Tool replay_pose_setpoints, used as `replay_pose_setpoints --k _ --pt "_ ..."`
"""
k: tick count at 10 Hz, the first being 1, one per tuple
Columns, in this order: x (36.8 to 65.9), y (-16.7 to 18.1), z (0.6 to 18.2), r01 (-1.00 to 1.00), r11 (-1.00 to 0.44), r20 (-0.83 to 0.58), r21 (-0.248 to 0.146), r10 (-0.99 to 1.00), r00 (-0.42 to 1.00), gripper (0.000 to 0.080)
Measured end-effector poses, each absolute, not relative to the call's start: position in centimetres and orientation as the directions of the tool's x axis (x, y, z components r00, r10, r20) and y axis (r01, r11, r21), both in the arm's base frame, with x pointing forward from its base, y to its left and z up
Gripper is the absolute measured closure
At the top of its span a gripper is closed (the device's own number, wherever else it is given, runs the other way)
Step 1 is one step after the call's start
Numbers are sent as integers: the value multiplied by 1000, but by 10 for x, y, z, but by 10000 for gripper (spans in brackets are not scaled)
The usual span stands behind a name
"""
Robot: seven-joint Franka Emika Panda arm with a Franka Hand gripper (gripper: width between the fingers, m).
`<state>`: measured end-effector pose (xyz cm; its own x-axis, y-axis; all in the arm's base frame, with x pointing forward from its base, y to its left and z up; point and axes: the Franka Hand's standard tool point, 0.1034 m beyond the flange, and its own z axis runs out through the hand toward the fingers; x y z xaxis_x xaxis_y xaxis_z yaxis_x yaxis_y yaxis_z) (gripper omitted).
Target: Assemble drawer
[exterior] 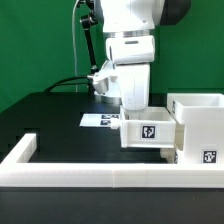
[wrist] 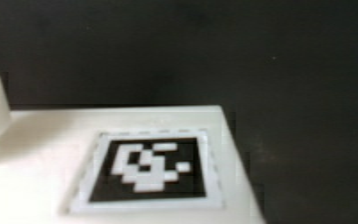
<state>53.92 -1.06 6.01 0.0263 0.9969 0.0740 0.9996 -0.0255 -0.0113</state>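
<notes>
A small white open-topped tray (exterior: 150, 130) with a black-and-white tag on its near face sits against the tall white box housing (exterior: 198, 118) on the exterior view's right. My gripper (exterior: 133, 106) comes straight down onto the tray's wall on the exterior view's left and is closed on it; the fingertips are hidden by the tray. In the wrist view the tray's tagged white face (wrist: 149, 165) fills the near field, with black table beyond. No fingers show there. The second tray is low in the housing.
A long low white border wall (exterior: 100, 177) runs along the front and turns back on the exterior view's left (exterior: 24, 150). The marker board (exterior: 100, 121) lies on the black table behind the tray. A black cable hangs behind the arm.
</notes>
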Motion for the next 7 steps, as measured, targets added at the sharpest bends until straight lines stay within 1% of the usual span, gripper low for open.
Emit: replay_pose_setpoints --k 7 --pt "538 -1 57 999 -37 75 -17 996 38 756"
